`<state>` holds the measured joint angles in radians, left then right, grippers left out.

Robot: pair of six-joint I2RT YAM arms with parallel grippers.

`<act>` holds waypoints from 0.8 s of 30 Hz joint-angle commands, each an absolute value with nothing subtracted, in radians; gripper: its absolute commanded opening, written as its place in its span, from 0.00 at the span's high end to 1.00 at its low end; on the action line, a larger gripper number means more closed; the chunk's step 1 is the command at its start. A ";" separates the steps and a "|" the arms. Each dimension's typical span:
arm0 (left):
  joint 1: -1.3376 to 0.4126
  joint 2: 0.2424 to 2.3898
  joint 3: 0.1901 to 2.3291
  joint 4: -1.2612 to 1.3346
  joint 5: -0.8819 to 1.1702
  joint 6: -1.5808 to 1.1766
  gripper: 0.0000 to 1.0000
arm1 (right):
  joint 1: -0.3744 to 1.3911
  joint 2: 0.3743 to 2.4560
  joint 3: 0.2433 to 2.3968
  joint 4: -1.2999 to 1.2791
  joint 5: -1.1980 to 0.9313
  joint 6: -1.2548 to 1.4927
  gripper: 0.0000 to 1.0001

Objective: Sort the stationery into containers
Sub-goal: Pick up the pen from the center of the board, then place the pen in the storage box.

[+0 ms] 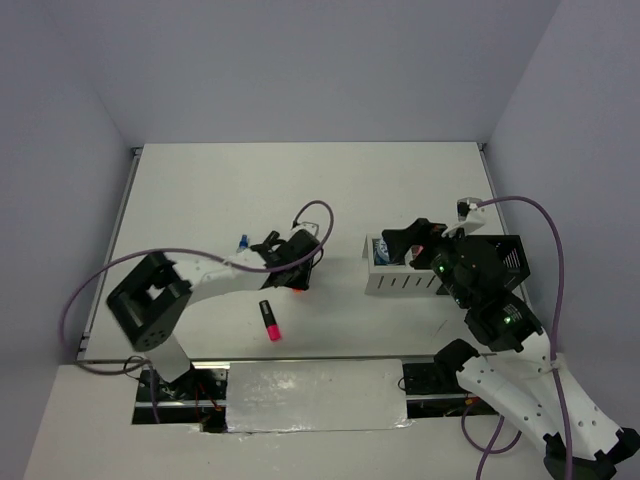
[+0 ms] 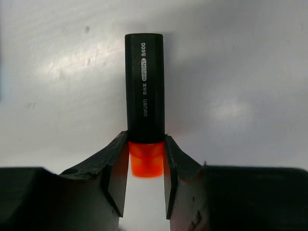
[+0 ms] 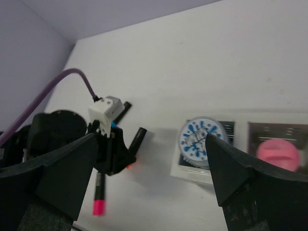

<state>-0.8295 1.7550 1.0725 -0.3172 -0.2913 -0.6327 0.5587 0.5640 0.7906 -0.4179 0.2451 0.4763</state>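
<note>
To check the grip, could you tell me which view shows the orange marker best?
Left wrist: the orange marker fills the frame, pinched in the left claw. Top external shows an orange glimpse; right wrist, a blurred shape.

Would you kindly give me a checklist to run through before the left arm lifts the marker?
1. Left gripper shut on orange, black-capped marker: ok.
2. Grip centred along marker: not ok, fingers pinch its orange end.
3. Marker off the white table: cannot tell.
4. Right gripper open, holding nothing: ok.
5. Free compartment in white slatted organizer: cannot tell; round dotted-lid tin fills one.
</note>
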 commanded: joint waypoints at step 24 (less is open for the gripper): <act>-0.950 1.057 0.667 0.319 0.081 -0.457 0.95 | 0.868 0.963 0.744 0.026 0.178 0.772 0.80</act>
